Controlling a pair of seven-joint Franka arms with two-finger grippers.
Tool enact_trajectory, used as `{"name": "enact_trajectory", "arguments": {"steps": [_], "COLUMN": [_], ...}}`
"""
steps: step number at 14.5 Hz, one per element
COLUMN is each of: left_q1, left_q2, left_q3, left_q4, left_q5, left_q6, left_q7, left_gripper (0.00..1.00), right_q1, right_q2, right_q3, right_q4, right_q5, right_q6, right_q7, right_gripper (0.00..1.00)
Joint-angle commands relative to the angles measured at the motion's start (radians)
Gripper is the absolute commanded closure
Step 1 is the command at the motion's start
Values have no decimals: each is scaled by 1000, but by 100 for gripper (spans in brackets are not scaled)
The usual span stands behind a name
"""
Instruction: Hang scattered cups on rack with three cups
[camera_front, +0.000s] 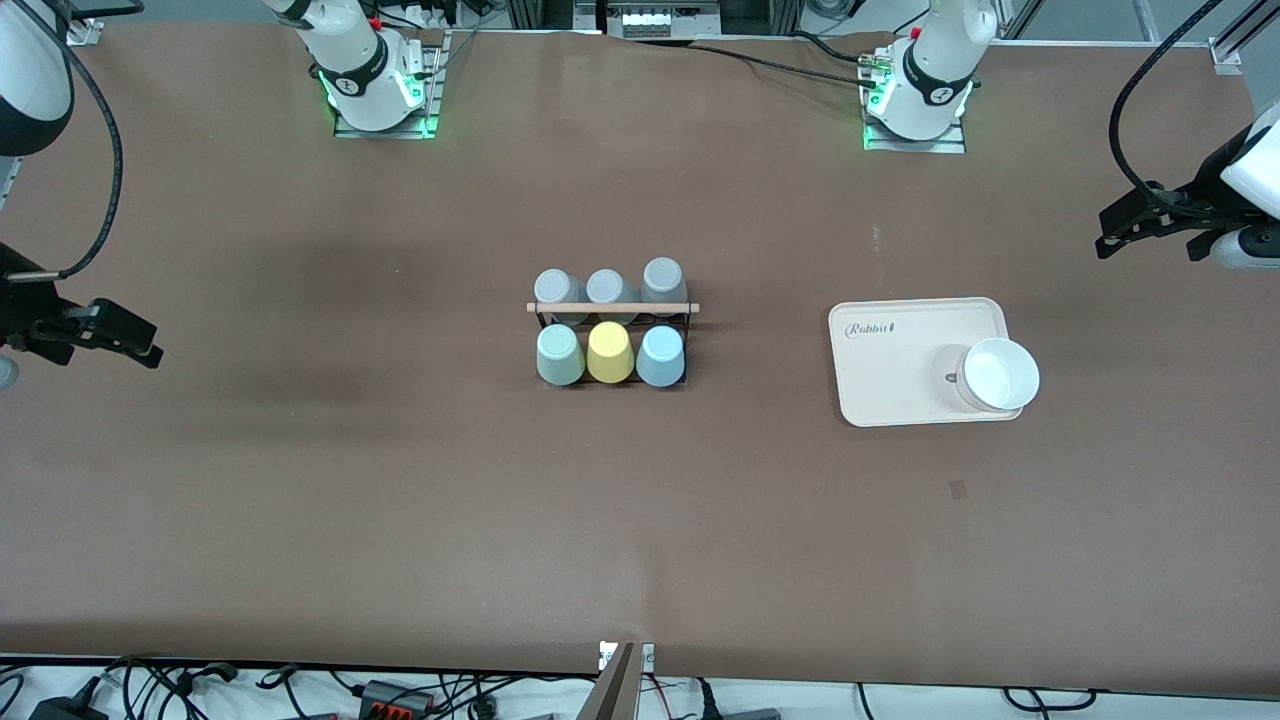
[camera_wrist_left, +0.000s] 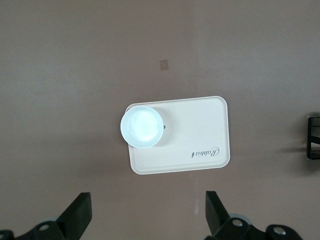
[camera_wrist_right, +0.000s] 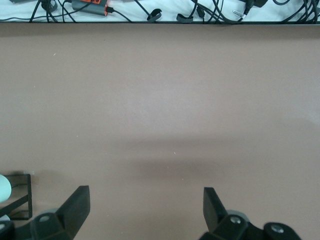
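Note:
The rack (camera_front: 612, 307), black wire with a wooden dowel across its top, stands mid-table. On its nearer row sit, upside down, the pale mint green cup (camera_front: 560, 355), a yellow cup (camera_front: 610, 352) and the light blue cup (camera_front: 660, 356). Three grey cups (camera_front: 607, 287) fill the farther row. My left gripper (camera_front: 1130, 225) hangs open and empty in the air at the left arm's end of the table; its wrist view shows its open fingers (camera_wrist_left: 147, 200). My right gripper (camera_front: 130, 340) hangs open and empty at the right arm's end (camera_wrist_right: 145, 194). A rack corner (camera_wrist_right: 20, 200) shows in the right wrist view.
A beige tray (camera_front: 900, 340) lies beside the rack toward the left arm's end, with a white cup (camera_front: 998, 375) on its nearer corner. Both show in the left wrist view: tray (camera_wrist_left: 200, 135), cup (camera_wrist_left: 142, 126). Cables run along the table's near edge (camera_wrist_right: 150, 15).

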Motion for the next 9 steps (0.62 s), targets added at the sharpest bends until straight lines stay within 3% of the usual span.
{"name": "enact_trajectory", "arguments": {"steps": [1,3,9], "left_q1": [2,2,2], "left_q2": [6,6,6], "left_q3": [1,1,1], "left_q4": [22,20,26], "left_q5": [-19,-19,-19], "left_q6": [-23,-23,-23], "left_q7": [23,24,26], "left_gripper": [0,0,0], "right_q1": [-14,-25,-31], "right_q2": [-91,-168,-297], "right_q3": [10,10,12], "right_q4": [-129,-241,-418], "right_q5": [-14,-14,-3], "right_q6": [26,41,77], "right_q7": [-30,-30,-29], "right_gripper": [0,0,0]}}
